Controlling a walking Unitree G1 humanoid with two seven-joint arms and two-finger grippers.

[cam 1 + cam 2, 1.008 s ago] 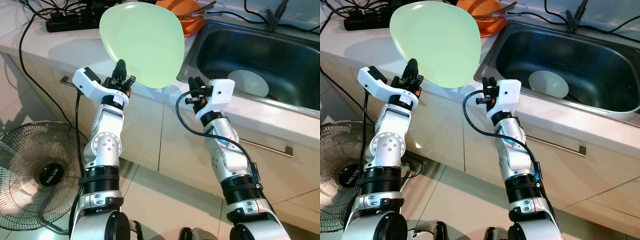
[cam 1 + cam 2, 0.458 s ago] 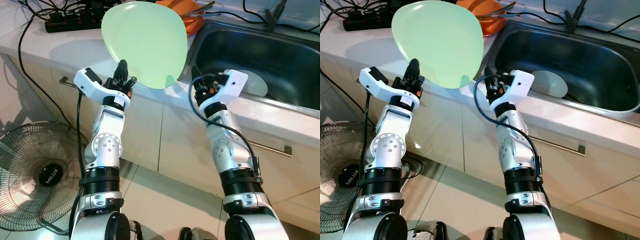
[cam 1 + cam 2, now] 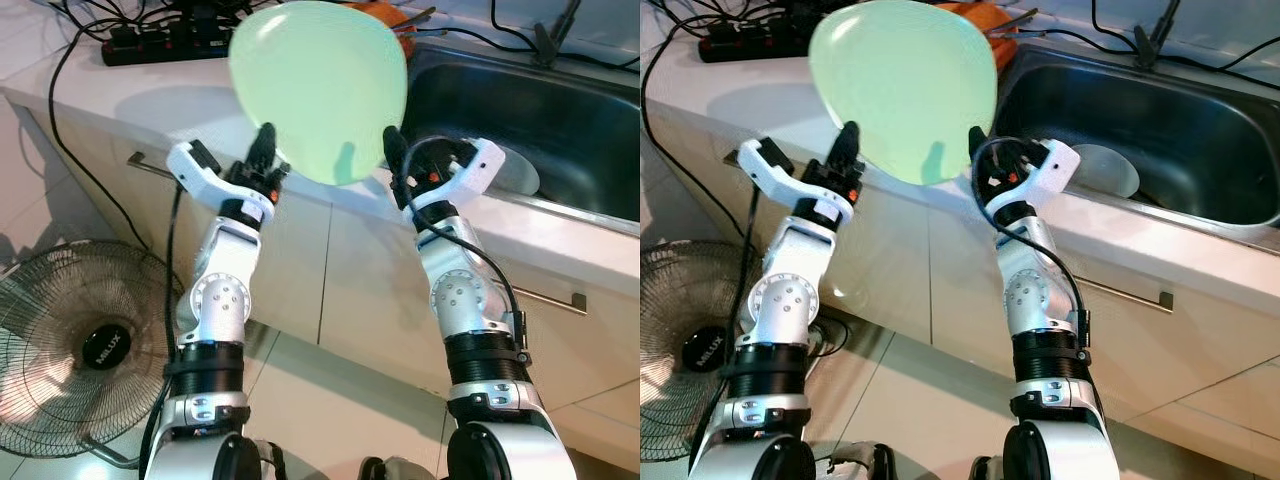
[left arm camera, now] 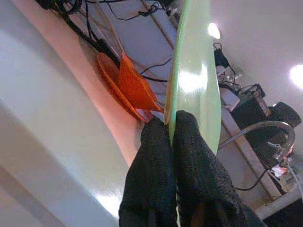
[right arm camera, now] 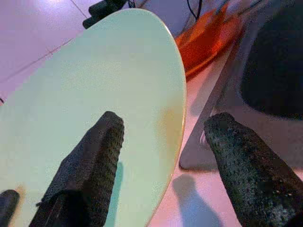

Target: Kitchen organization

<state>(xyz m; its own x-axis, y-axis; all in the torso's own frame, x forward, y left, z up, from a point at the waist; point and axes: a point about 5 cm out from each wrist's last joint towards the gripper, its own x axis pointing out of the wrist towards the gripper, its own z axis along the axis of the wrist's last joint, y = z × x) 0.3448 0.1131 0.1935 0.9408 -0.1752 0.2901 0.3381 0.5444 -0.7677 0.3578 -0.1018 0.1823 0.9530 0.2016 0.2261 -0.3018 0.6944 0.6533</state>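
- Since a second ago the right gripper (image 3: 392, 160) has swung up from the counter's front edge to the lower right rim of the green plate (image 3: 318, 88); the whole view has also shifted a little, so the camera moved too.
- The green plate is pale, glossy and roughly egg-shaped, wider toward its upper end, with no pattern and a thin rim. It is held up on edge, its face toward the camera, over the white counter (image 3: 120, 95) just to the left of the sink (image 3: 540, 110).
- The left gripper (image 4: 171, 130) is clamped on the plate's lower left rim: in the left wrist view its two black fingers (image 4: 154, 156) press together with the plate's thin edge between them.
- The right gripper's fingers (image 5: 102, 151) are spread wide. In the right wrist view one lies in front of the plate's face and the other stands off beyond its rim, so the rim sits between them; whether either touches the plate cannot be told.
- Behind the plate, at the sink's left corner, orange dishes (image 4: 130, 87) rest on the counter.
- A pale bowl (image 3: 1108, 170) lies in the sink basin.
- A black power strip (image 3: 165, 40) with cables lies on the counter, well left of the sink.
- A floor fan (image 3: 75, 350) stands below the counter, far left of the sink.
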